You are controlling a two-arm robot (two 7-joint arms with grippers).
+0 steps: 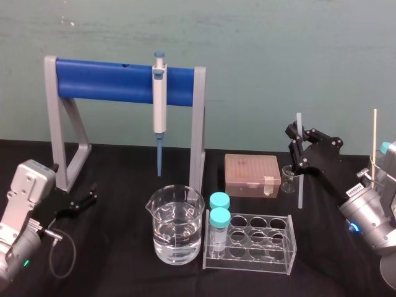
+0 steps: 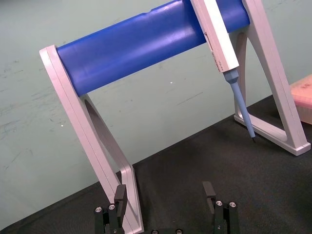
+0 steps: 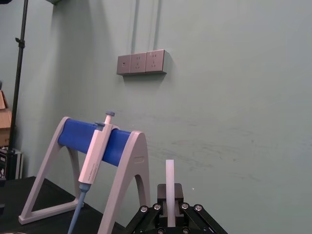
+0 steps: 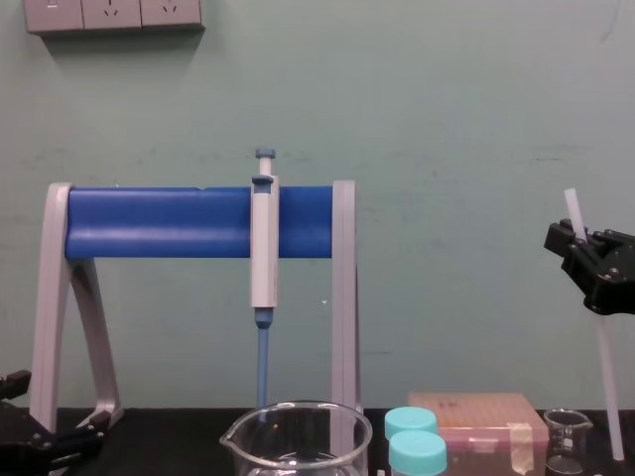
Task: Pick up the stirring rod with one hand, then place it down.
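My right gripper (image 1: 299, 150) is shut on the stirring rod (image 1: 299, 185), a thin translucent white rod held nearly upright. The grip sits in the rod's upper part, so a short stub sticks out above the fingers and a long stretch hangs below. Seen from the chest, the stirring rod (image 4: 605, 377) slants down from the right gripper (image 4: 572, 241), and its lower end is just right of the small beaker (image 4: 568, 439). I cannot tell if the tip touches the table. The right wrist view has the stirring rod (image 3: 169, 187) clamped between the fingers. My left gripper (image 2: 165, 195) rests open at the table's left side (image 1: 85, 202).
A grey and blue stand (image 1: 124, 80) holds a pipette (image 1: 159, 108) at the back. A large beaker of water (image 1: 176, 226), a clear tube rack (image 1: 260, 244) with two teal-capped tubes (image 1: 219, 216) and a pink box (image 1: 252, 175) occupy the middle. A thin stick (image 1: 374, 133) stands at the far right.
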